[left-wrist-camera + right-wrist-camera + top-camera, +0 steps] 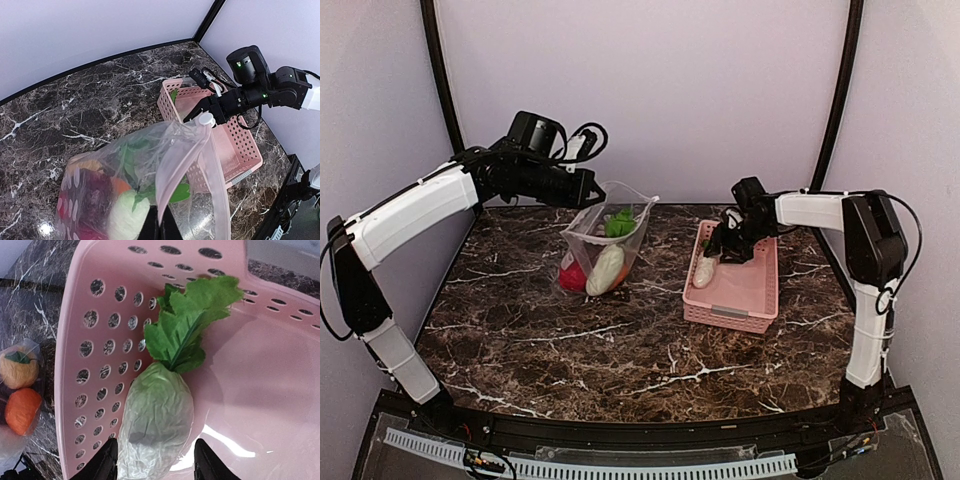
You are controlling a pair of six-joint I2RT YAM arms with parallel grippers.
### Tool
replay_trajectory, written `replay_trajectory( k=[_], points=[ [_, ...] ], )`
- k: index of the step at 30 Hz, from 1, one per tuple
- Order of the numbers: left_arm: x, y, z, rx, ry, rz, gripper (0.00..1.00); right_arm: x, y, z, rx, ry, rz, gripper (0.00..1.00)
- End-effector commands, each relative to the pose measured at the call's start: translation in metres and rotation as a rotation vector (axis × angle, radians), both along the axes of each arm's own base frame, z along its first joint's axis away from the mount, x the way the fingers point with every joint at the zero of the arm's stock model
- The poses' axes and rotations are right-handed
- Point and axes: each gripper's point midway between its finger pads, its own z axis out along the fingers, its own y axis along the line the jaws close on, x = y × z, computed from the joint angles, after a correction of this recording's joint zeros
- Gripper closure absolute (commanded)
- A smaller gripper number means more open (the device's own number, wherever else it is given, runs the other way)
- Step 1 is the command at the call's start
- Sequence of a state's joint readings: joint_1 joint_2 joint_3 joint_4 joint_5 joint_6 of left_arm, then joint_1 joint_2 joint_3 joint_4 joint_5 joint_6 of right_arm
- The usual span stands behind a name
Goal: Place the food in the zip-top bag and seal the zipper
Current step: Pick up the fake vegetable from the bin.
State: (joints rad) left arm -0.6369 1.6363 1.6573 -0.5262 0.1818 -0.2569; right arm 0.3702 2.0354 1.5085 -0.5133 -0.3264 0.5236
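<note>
The left gripper [590, 190] pinches the clear floppy plastic bag [605, 240] by its top, near the back edge of the bench [620, 345], to hold its mouth open. The right gripper [155, 467] is spread around a white leafy toy radish [159, 415] in the pink holey basket [745, 292] by the right edge, likely to grab it.

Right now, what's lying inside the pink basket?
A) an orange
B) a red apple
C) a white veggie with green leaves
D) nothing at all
C: the white veggie with green leaves lies in the pink basket, with the open right gripper straddling it.
</note>
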Motion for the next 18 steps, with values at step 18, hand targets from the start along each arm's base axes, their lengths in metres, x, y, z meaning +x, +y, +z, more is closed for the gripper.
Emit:
replay_trajectory(
  k=[18],
  points=[
    [-0.007,0.002,-0.007,-0.020,0.026,-0.006,0.99,0.012,0.004,-0.027,0.021,0.135,-0.099,0.51]
  ],
)
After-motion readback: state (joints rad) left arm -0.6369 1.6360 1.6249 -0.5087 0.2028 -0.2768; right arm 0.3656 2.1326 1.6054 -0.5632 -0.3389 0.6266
